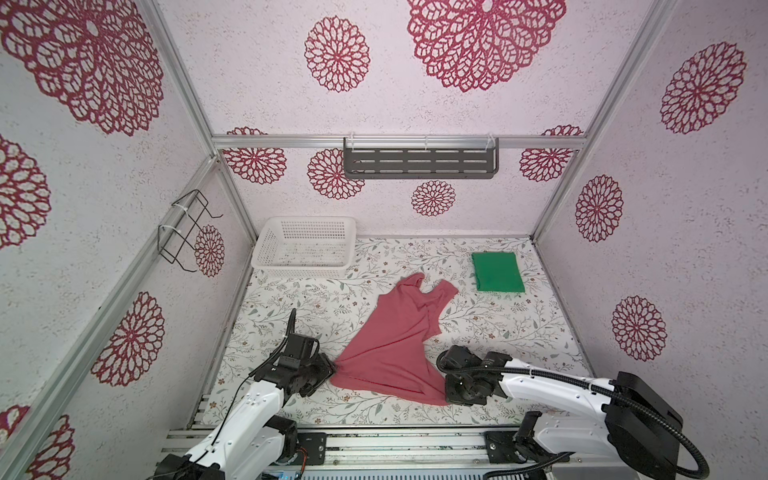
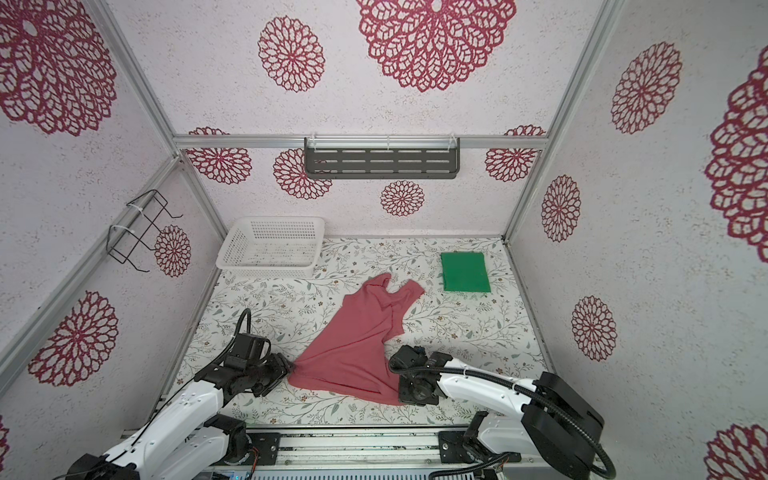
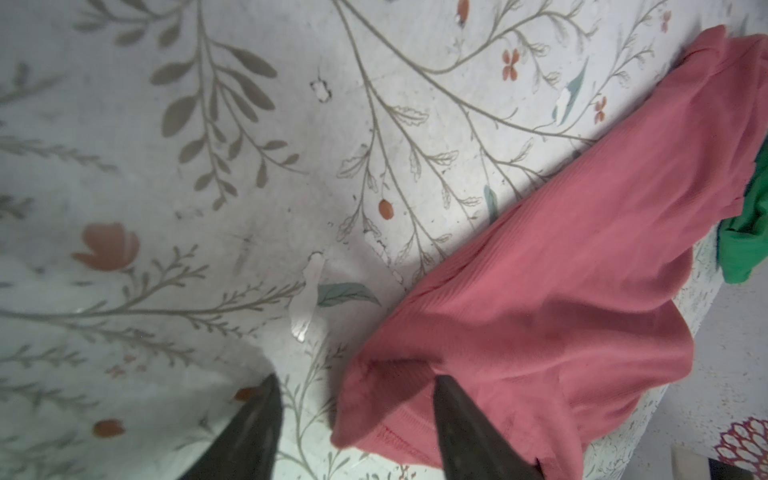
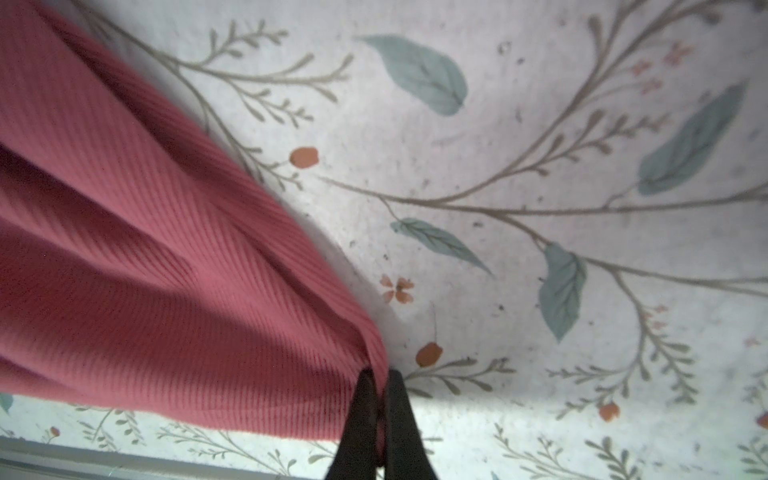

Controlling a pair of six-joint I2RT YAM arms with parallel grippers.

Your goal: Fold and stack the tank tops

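The rose-red tank top [image 1: 390,345] [image 2: 353,345] lies spread on the floral table [image 1: 498,332], straps toward the back, hem toward the front. My left gripper [image 1: 330,370] [image 3: 356,378] is open at the hem's left corner. The wrist view shows that corner of red cloth [image 3: 561,270] loose between the fingers. My right gripper [image 1: 444,395] [image 4: 380,372] is shut on the hem's right corner, with ribbed red cloth [image 4: 145,270] pinched between its tips. The green tank top [image 1: 496,272] [image 2: 464,272] lies folded flat at the back right.
A white perforated basket [image 1: 307,249] [image 2: 270,247] stands at the back left of the table. A grey slotted shelf [image 1: 419,162] hangs on the back wall and a black wire rack [image 1: 187,232] on the left wall. An aluminium rail [image 1: 374,444] runs along the front.
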